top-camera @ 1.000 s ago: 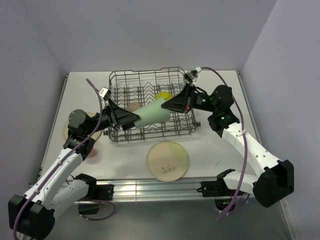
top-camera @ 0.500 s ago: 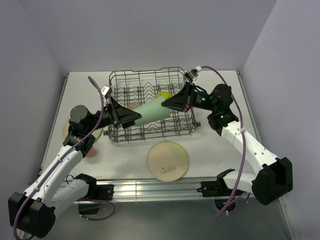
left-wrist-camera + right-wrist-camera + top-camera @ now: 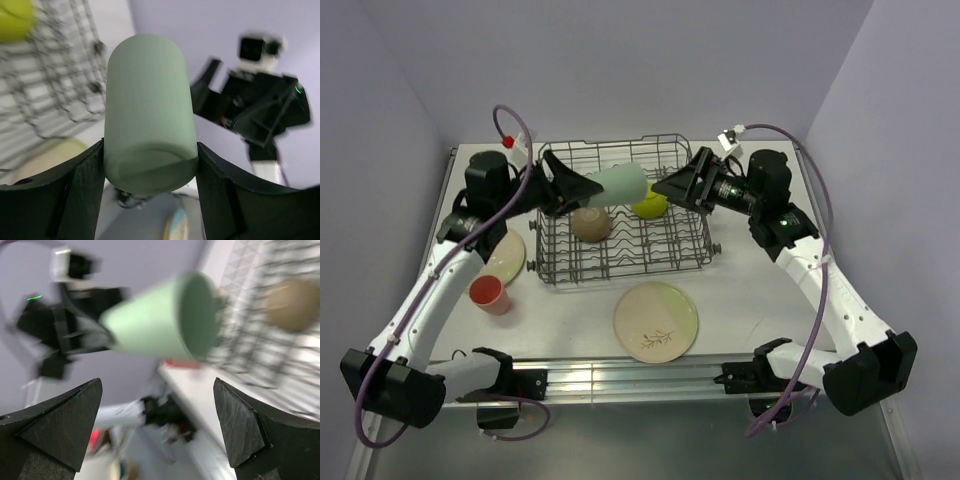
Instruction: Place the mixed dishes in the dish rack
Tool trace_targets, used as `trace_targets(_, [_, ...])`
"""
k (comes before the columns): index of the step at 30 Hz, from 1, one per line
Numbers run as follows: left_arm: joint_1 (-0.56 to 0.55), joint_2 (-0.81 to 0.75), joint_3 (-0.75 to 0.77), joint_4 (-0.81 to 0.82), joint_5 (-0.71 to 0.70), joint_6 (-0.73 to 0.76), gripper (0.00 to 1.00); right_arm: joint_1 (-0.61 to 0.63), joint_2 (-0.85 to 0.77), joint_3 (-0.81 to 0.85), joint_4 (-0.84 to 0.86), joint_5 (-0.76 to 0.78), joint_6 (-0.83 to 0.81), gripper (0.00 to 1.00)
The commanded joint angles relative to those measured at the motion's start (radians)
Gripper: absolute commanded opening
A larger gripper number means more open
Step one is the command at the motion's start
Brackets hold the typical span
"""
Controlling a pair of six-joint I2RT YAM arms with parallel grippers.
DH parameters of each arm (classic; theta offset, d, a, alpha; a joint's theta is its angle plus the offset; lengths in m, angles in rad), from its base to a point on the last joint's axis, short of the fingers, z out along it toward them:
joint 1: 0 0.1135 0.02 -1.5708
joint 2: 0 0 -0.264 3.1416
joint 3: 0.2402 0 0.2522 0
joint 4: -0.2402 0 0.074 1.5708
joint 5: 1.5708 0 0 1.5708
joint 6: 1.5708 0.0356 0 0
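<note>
My left gripper (image 3: 588,188) is shut on the base end of the mint-green cup (image 3: 620,182), which it holds on its side above the back of the dish rack (image 3: 620,262). In the left wrist view the cup (image 3: 147,115) fills the space between both fingers (image 3: 75,195). My right gripper (image 3: 676,178) stands open just right of the cup's mouth, apart from it, and its wrist view shows the cup (image 3: 160,322) ahead of empty jaws. A lime-green bowl (image 3: 650,203) and a tan upturned bowl (image 3: 591,222) sit in the rack.
The large cream plate with a leaf sprig (image 3: 656,320) lies on the table in front of the rack. A smaller cream plate (image 3: 505,257) and the coral-pink cup (image 3: 488,294) rest left of the rack. Pale lavender walls close in the table.
My right gripper has opened, let go of the mint-green cup and drawn back to the right. My left arm has moved the cup toward the rack's back, uncovering the tan bowl.
</note>
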Motion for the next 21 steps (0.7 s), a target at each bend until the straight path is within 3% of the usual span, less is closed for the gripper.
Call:
trace_targets(1, [0.039, 0.081, 0.231, -0.311, -0.272, 0.228, 0.0, -0.021, -0.086, 0.101, -0.372, 0.388, -0.239, 1.0])
trace_targets(2, [0.041, 0.111, 0.289, -0.367, -0.33, 0.257, 0.0, -0.021, -0.094, 0.105, -0.395, 0.482, -0.277, 1.0])
trace_targets(7, [0.064, 0.416, 0.749, -0.711, -0.584, 0.427, 0.0, -0.021, -0.105, 0.123, -0.482, 0.577, -0.359, 1.0])
trace_targets(12, [0.093, 0.713, 1.156, -0.874, -0.608, 0.507, 0.0, -0.021, -0.082, 0.118, -0.489, 0.572, -0.402, 1.0])
trace_targets(15, [0.11, 0.83, 1.291, -0.926, -0.625, 0.53, 0.0, -0.021, -0.064, 0.106, -0.484, 0.569, -0.422, 1.0])
trace_targets(21, [0.128, 0.905, 1.238, -0.869, -0.639, 0.547, 0.0, -0.021, -0.031, 0.076, -0.484, 0.585, -0.455, 1.0])
